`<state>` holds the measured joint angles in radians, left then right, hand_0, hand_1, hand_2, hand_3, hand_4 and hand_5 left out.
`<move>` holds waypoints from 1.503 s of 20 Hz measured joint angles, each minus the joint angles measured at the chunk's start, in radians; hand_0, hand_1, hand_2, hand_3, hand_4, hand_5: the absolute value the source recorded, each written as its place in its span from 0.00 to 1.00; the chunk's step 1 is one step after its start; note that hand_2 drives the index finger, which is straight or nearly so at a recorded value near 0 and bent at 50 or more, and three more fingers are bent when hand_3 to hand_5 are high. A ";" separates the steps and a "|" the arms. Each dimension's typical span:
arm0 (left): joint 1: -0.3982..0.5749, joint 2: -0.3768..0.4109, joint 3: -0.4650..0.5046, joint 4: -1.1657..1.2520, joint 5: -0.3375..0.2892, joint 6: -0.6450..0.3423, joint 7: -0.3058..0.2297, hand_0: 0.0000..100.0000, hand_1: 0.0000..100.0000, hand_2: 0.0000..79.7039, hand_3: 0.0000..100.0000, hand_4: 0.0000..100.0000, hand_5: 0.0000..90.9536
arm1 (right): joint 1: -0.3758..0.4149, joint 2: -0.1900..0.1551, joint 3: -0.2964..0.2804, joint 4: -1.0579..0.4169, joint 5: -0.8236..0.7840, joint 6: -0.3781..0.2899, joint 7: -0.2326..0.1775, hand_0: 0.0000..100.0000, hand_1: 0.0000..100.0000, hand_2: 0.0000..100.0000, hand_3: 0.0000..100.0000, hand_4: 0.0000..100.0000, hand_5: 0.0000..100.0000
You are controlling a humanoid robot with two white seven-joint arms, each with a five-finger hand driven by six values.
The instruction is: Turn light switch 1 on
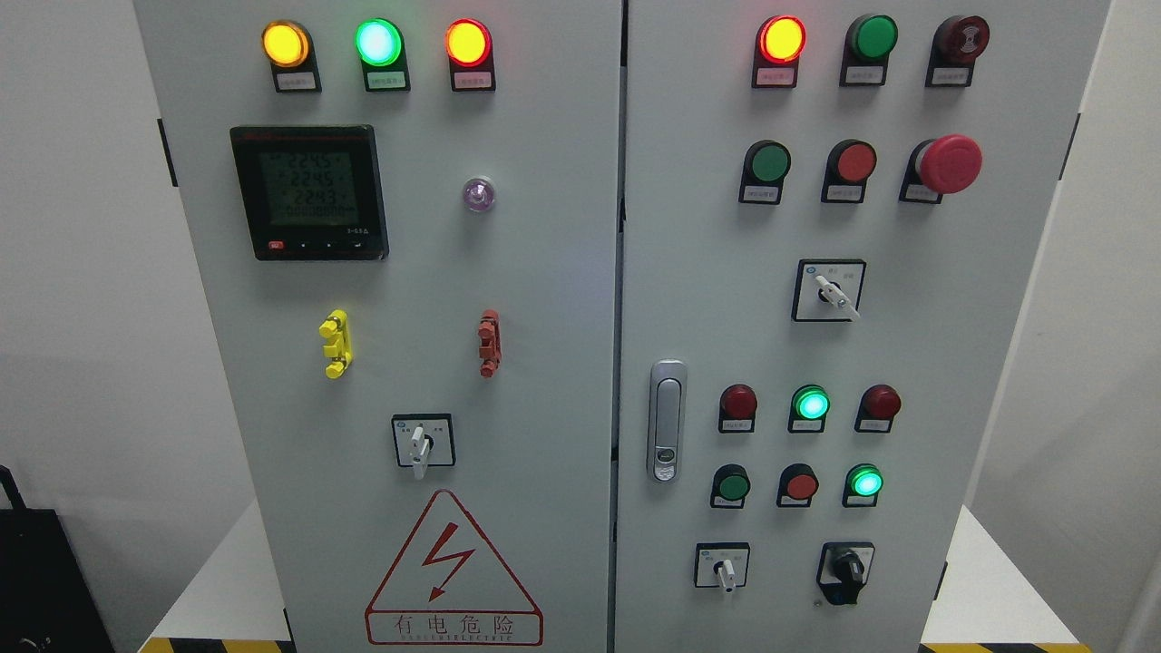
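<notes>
Standing in front of the camera is a grey electrical cabinet point(544, 272) with a left door point(227, 381) and a right door point(980, 345). Neither robot hand is in the picture, so I cannot tell how the fingers are.

On the left door, a black digital meter point(310, 192) shows green digits that seem to read 2245, 2245, 2243. Lower down is a red warning triangle point(451, 571) with a lightning sign and the writing 有电危险.

On the right door are a metal door handle point(667, 420) and, higher up, a red mushroom stop button point(948, 164).

Light switch 1 must be one control on these doors, but the small labels are too blurred to read, so I cannot say which. Possible ones are the white-lever selector on the left door point(417, 444), the upper selector on the right door point(830, 292), the low white selector point(724, 570) and the black knob point(848, 570) beside it.

I judge such a selector to be rigid plastic, stiff, turning with a click. It should be pinched on both sides of the short lever, which may be a little slippery.
</notes>
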<state>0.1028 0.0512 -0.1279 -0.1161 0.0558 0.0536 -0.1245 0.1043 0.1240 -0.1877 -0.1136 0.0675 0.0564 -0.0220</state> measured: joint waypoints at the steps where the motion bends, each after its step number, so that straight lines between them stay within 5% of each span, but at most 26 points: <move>1: 0.000 0.000 0.000 0.000 0.000 0.000 0.000 0.21 0.02 0.00 0.00 0.00 0.00 | 0.000 0.000 0.000 0.000 0.000 0.000 0.000 0.00 0.00 0.00 0.00 0.00 0.00; 16: 0.010 0.003 -0.001 -0.021 -0.001 0.000 0.000 0.21 0.02 0.00 0.00 0.00 0.00 | 0.000 0.000 0.000 0.000 0.000 0.000 0.001 0.00 0.00 0.00 0.00 0.00 0.00; 26: 0.126 0.011 0.048 -0.262 -0.043 -0.005 0.065 0.21 0.04 0.00 0.00 0.04 0.00 | 0.000 0.000 0.000 0.000 0.000 0.000 0.000 0.00 0.00 0.00 0.00 0.00 0.00; 30: 0.182 0.013 0.097 -0.421 -0.074 -0.085 0.068 0.23 0.05 0.00 0.01 0.10 0.00 | 0.000 0.000 0.000 0.000 0.000 0.000 0.000 0.00 0.00 0.00 0.00 0.00 0.00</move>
<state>0.2846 0.0638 -0.0311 -0.5367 -0.0186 -0.0312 -0.0567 0.1043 0.1240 -0.1876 -0.1135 0.0675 0.0565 -0.0225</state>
